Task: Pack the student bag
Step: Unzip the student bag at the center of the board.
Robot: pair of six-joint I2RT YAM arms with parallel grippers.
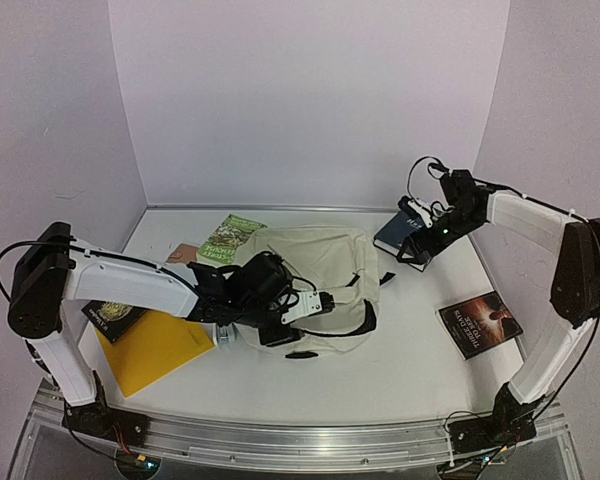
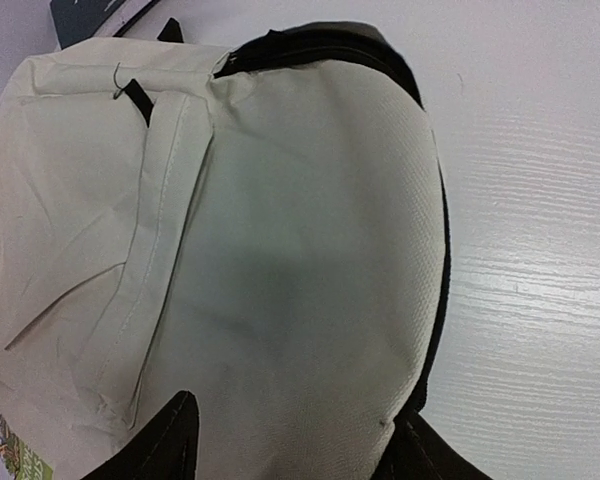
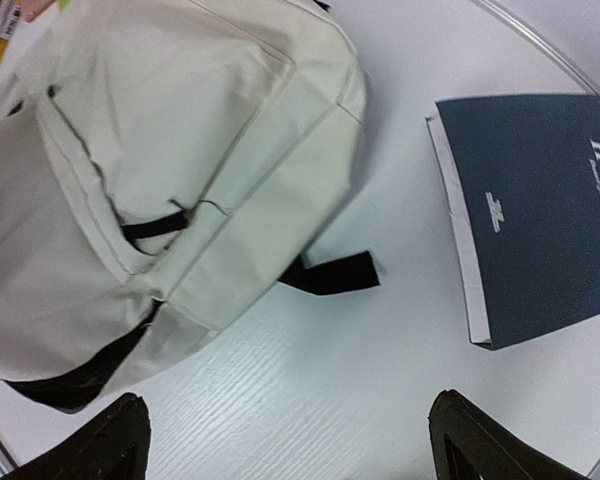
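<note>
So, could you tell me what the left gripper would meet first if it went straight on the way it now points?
Most likely the student bag: seen from the wrist, the left gripper points straight at its cream front panel, nothing in between. How close the fabric is I cannot tell.

Bright light is coming from above, casting soft shadows beside the bag (image 1: 320,260). A dim patch is darkening its middle in the left wrist view, and the right wrist view is blurring slightly.
</note>
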